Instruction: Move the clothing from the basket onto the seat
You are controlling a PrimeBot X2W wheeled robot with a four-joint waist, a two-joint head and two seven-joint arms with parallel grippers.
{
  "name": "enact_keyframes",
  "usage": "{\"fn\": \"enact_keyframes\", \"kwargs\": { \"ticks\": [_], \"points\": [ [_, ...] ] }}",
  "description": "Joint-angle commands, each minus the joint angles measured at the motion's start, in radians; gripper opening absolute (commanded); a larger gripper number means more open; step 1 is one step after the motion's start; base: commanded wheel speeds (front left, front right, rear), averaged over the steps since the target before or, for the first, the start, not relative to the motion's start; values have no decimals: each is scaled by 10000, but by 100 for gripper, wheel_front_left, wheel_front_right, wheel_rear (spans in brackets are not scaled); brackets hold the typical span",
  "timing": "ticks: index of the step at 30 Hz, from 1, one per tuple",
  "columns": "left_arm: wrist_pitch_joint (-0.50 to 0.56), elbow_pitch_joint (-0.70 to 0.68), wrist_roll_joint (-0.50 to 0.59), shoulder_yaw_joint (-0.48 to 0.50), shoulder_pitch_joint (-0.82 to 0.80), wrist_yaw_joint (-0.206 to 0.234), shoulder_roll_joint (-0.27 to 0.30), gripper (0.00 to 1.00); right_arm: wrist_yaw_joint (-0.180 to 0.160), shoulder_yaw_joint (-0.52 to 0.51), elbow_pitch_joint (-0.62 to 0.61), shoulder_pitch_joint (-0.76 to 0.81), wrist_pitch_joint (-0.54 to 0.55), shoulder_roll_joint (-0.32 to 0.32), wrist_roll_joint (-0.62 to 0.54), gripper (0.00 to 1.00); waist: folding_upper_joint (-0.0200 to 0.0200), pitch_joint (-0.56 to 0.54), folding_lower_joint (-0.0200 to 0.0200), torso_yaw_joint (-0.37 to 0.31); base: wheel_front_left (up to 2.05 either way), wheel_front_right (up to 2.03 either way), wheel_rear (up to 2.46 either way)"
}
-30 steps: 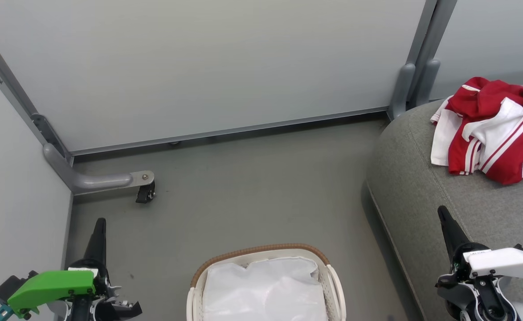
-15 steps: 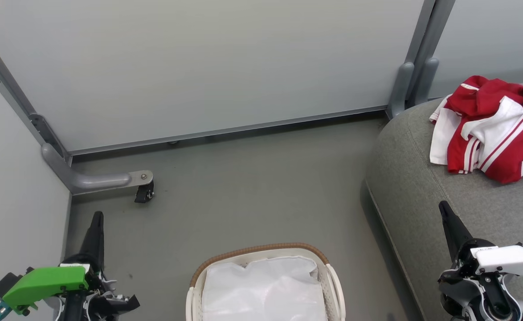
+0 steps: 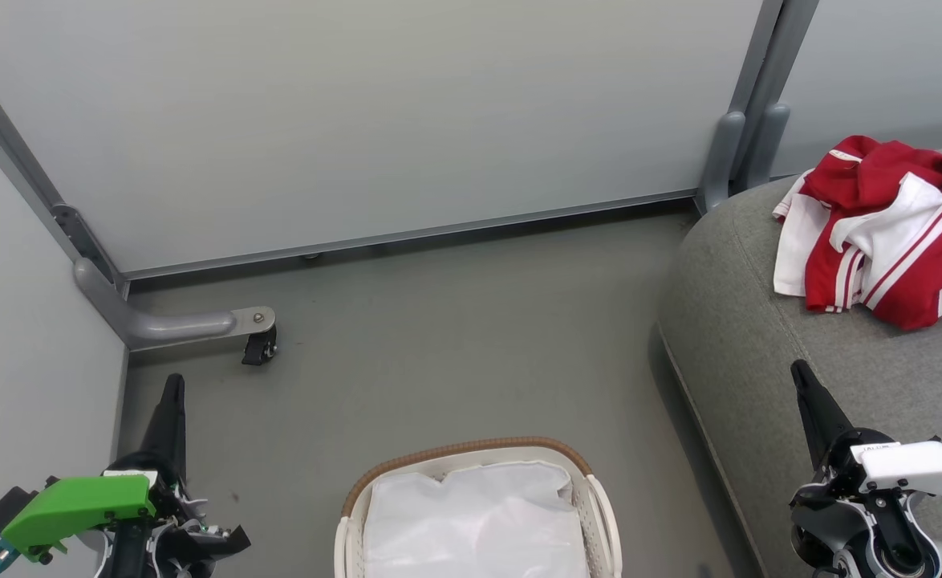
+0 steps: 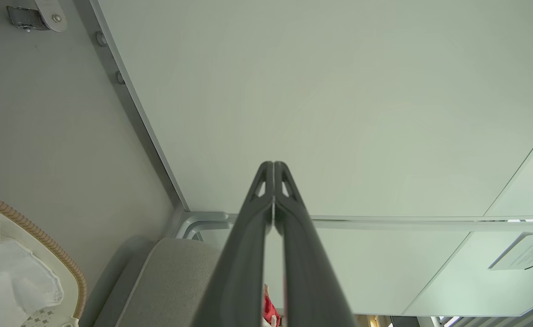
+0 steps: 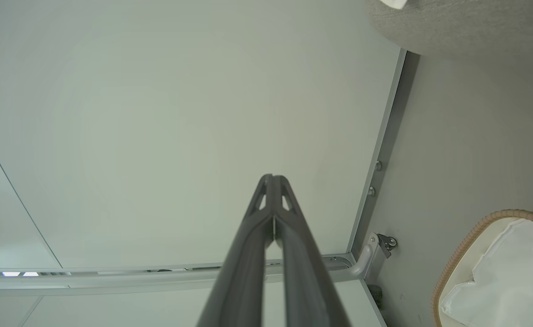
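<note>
The red clothing (image 3: 888, 233) with white stripes lies bunched on the grey seat (image 3: 760, 353) at the right; a red sliver of the clothing (image 4: 270, 309) peeks between the left fingers. The basket (image 3: 479, 514) stands on the floor at bottom centre, with just its white liner inside; its brown woven rim also appears on the basket (image 4: 44, 245) and on the basket (image 5: 471, 245) in the wrist views. My left gripper (image 3: 172, 384) is shut and empty at lower left, fingertips together (image 4: 273, 164). My right gripper (image 3: 798, 371) is shut and empty over the seat's front, tips touching (image 5: 272, 177).
Pale partition panels (image 3: 407, 120) close off the back and left. A grey foot with a black caster (image 3: 261, 347) juts onto the floor at left. A grey post (image 3: 728, 160) stands beside the seat's corner. Open grey floor (image 3: 455, 353) lies between basket and panels.
Both grippers have crept slightly upward in the head view, and the camera has shifted a little. The clothing and basket have not moved.
</note>
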Motion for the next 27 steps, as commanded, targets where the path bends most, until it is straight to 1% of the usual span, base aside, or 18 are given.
{"fn": "enact_keyframes", "kwargs": {
  "ticks": [1,27],
  "points": [
    [31,-14,-33,24,-100,-62,58,0,-3,-20,-40,-85,14,-59,30,0,0,0,0,1,0,0,0],
    [31,-10,-32,21,-100,-53,57,0,-3,-19,-40,-84,13,-60,31,0,0,0,0,1,0,0,0]
  ]
}}
